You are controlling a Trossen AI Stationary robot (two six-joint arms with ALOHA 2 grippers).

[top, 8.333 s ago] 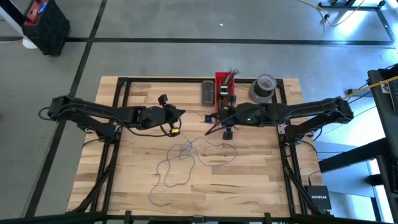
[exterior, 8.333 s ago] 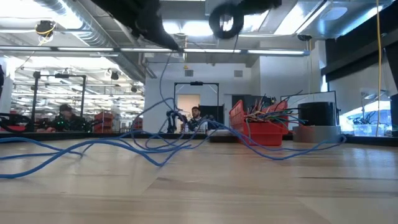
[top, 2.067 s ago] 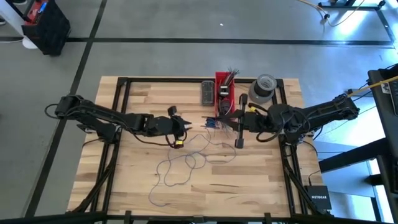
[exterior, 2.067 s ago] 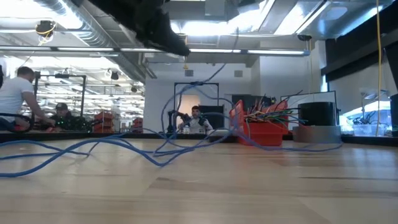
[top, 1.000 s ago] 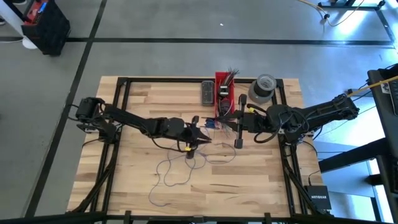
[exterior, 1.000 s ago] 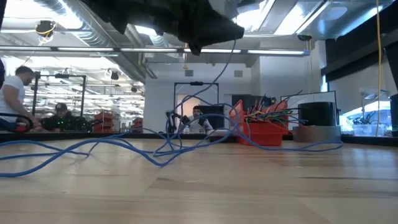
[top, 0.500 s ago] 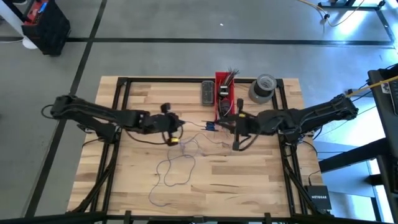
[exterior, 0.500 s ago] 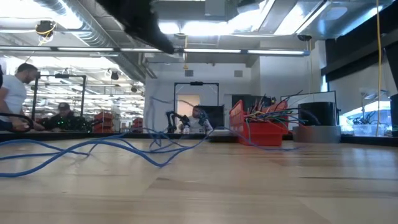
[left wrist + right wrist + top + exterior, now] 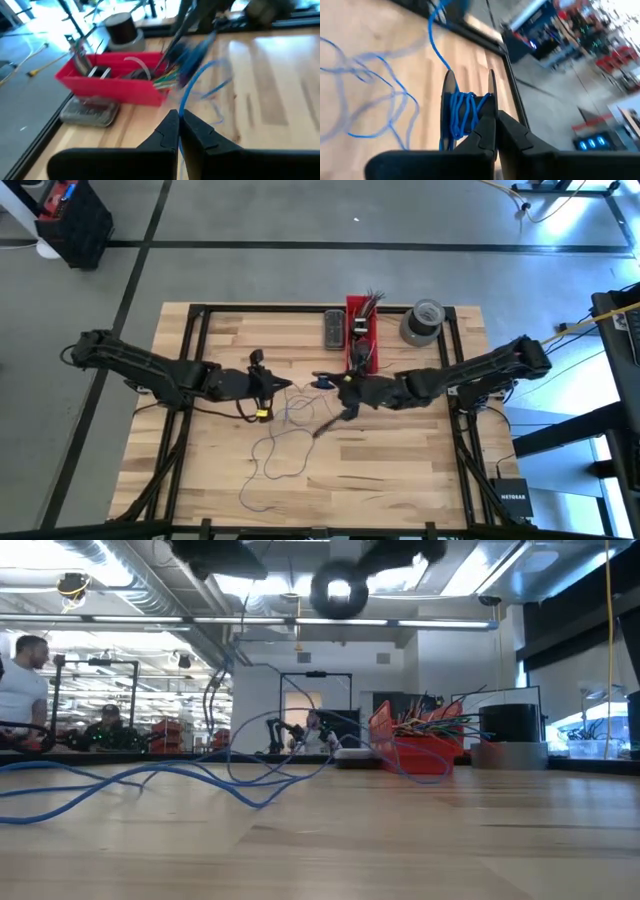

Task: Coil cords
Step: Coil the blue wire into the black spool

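Note:
A long thin blue cord lies in loose loops on the wooden table's middle, and it also shows in the low view. Part of it is wound on a black spool, which shows round at the top of the low view. My right gripper is above the table's middle, shut on the spool. My left gripper is left of it, above the table, shut on the cord. My left gripper pinches a single strand of the blue cord between its two fingertips. The cord runs on from the fingertips in a curve toward the spool, clear of the table. My right gripper is shut on the black spool beside one flange. The fingers hide the exact part. The spool is lifted clear of the table, with several turns of blue cord on it.
A red bin with short multicoloured wire ends stands at the far middle, with a dark flat box on its left. A grey tape roll is at the far right. People show in the room beyond.
My left gripper has moved a little toward the table's near edge, still shut on the cord. My right gripper has gone toward the table's left and middle with the spool and has turned, so the spool now slants. The cord's raised part has shifted left with the spool.

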